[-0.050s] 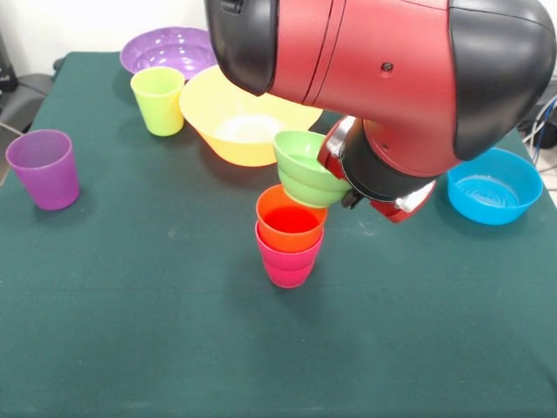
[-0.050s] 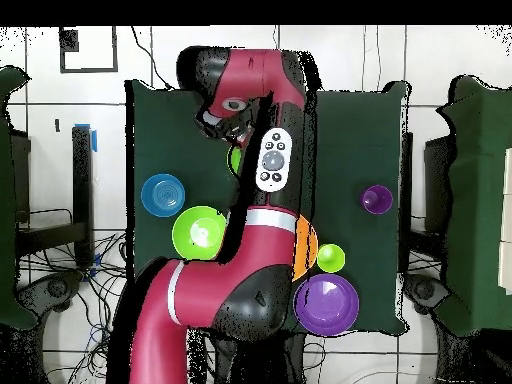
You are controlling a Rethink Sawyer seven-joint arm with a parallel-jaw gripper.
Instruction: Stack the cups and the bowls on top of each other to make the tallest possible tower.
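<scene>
A small lime green bowl [image 1: 307,170] hangs tilted in the air, just above and to the right of the tower [image 1: 289,237]. The tower is an orange cup [image 1: 291,219] nested in a red-pink cup [image 1: 287,261] at the table's middle. My gripper [image 1: 336,172] is shut on the small bowl's right side, with most of it hidden behind the wrist. In the overhead view only a sliver of that small bowl [image 2: 236,158] shows beside the arm. The tower is hidden under the arm there.
A large orange-yellow bowl [image 1: 244,117], a lime green cup [image 1: 158,100] and a purple bowl [image 1: 170,50] stand at the back. A purple cup [image 1: 43,168] is far left, a blue bowl [image 1: 494,185] right. A medium lime green bowl [image 2: 199,232] shows from overhead.
</scene>
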